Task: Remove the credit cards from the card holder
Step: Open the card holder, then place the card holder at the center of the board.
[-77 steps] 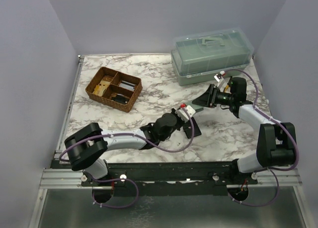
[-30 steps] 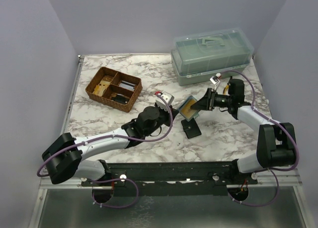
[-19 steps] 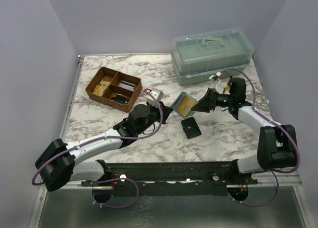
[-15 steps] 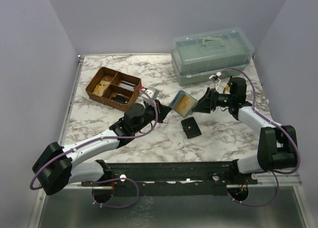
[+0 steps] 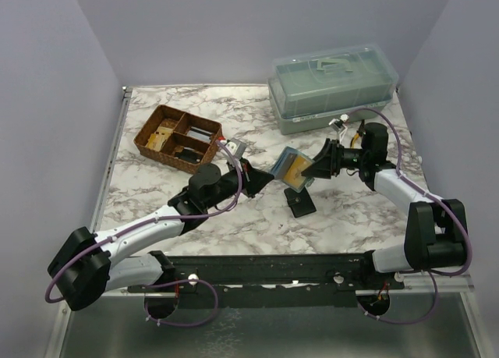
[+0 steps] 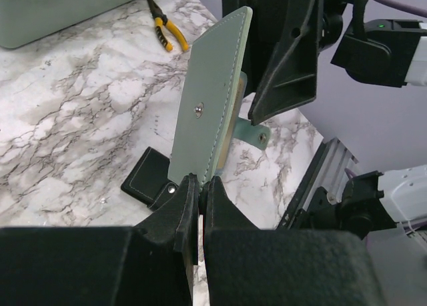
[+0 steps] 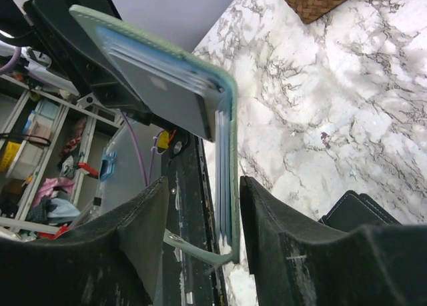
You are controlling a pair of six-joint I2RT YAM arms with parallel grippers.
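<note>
Top view: the card holder (image 5: 284, 161) hangs clear of the surface (image 5: 351, 217), carried between the two arms. The right tool (image 5: 313, 168) is open around its right side. The left tool (image 5: 263, 179) points at it from the left and grips its left edge. A tan face, which I take to be one of the credit cards (image 5: 297, 171), is turned up and toward the near side. A black wallet (image 5: 300, 203) lies flat just below.

Left wrist view: the left tool's fingers (image 6: 189, 199) are closed on the holder. Their tips sit right at the holder's lower corner. The holder stands on edge and tilted, its long axis rising up and away to the right from those tips. Only its stitched green back with the snap stud faces this tool. The snap tab (image 6: 257, 134) pokes out behind.

Right wrist view: the right tool's fingers (image 7: 143, 246) stand apart on either side of the holder's edge. Since the left tool bears it, I judge this not yet to be a grip. Layered pale card edges run up between them.

The left tool is the holding one, but it faces the back. The right tool needs to close on the holder before the left one opens.
</note>
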